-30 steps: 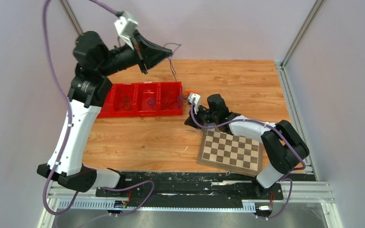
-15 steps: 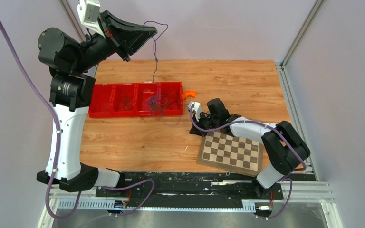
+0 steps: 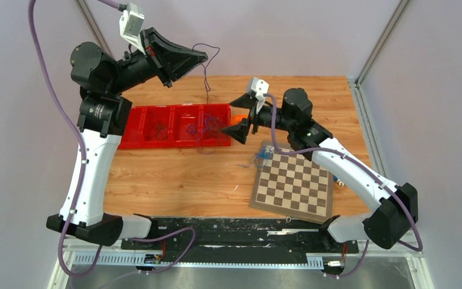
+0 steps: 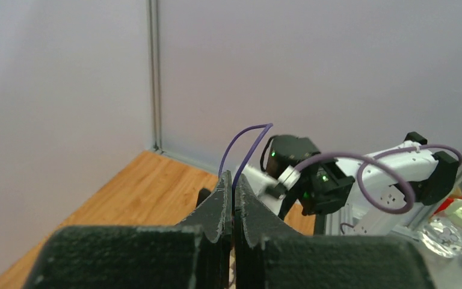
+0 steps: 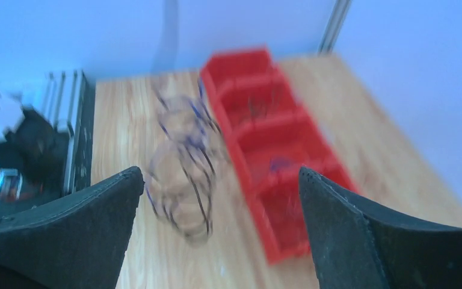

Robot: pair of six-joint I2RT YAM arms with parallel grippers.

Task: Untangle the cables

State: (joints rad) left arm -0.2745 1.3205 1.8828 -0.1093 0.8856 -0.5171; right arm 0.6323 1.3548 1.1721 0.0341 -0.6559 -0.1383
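My left gripper (image 3: 203, 58) is raised above the table's back edge, shut on a thin purple cable (image 3: 207, 78). That cable loops past the tips and hangs down to a tangle of cables (image 3: 212, 127) at the right end of the red tray (image 3: 174, 107). The left wrist view shows the closed jaws (image 4: 233, 183) with the cable's loop (image 4: 246, 139) rising from them. My right gripper (image 3: 239, 117) hovers wide open just right of the tray, holding nothing. Its wrist view is blurred, with the tangle (image 5: 183, 174) and the tray (image 5: 246, 63) between the spread fingers (image 5: 219, 180).
A small bunch of blue wires (image 3: 261, 158) lies on the wood by the far-left corner of a chessboard (image 3: 292, 192). An orange object (image 3: 236, 121) sits by the tray's right end. The tray's other compartments hold a few thin wires. Walls and rails border the table.
My right gripper rose from the table by the chessboard, moved up beside the tray's right end and opened. My left gripper rose a little, still holding the cable.
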